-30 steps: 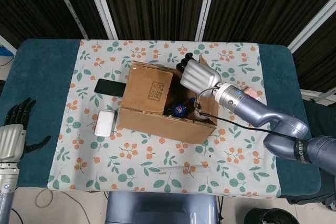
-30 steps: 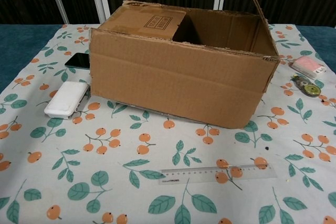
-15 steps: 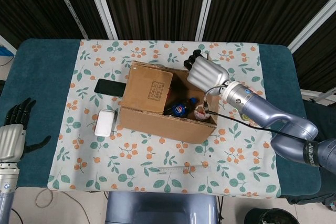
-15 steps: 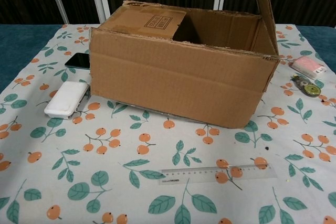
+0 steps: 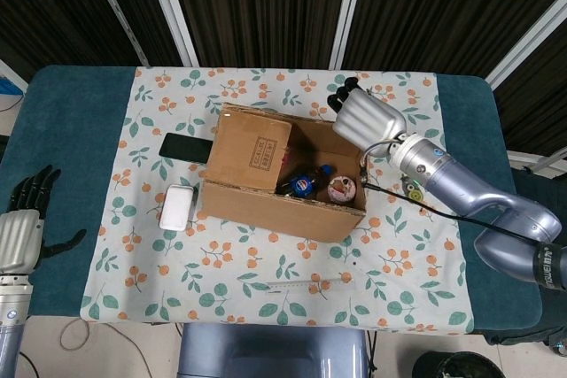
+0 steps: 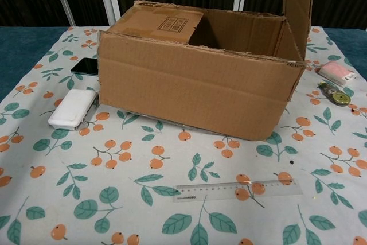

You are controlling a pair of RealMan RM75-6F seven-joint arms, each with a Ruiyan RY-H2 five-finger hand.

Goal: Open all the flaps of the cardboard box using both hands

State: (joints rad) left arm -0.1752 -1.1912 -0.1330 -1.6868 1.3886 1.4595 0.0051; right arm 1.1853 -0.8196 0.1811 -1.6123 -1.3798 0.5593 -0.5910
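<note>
Brown box [image 6: 195, 93], orange-and-leaf-patterned cloth [image 6: 114, 199]

A cardboard box [image 6: 195, 78] stands on the flowered cloth [image 6: 103, 199] of the bench. Its right flap [image 6: 298, 10] rises upright past the top edge of the picture, while the left flap [image 6: 163, 20] lies flat over the opening. Left of the box sit a black phone [image 6: 84, 66] and a white case [image 6: 73, 108]. In front of the box lies a clear ruler [image 6: 238, 191]. Right of the box are a pink packet [image 6: 338, 73] and a small round thing [image 6: 339, 97].

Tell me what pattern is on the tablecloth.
The tablecloth is white with orange fruit and green leaves, clearest in the chest view.
</note>
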